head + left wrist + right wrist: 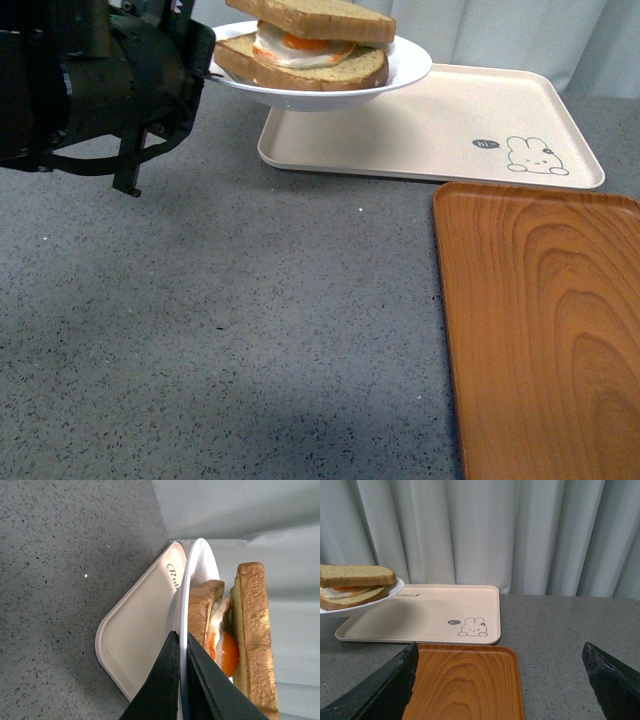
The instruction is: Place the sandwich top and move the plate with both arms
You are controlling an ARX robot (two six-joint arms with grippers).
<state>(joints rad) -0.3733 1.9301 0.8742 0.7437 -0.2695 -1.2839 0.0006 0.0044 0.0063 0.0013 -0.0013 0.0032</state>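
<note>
Already the top [318,17] caps the egg sandwich; the left pincer [183,652], clamped on the plate [405,68] rim, holds it above the cream tray's left end. The right pincer [500,680], spread wide, should grip next.

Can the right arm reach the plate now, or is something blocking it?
Probably yes: the right gripper is open, and nothing stands between it and the lifted plate, whose other edge the left gripper clamps.
</note>
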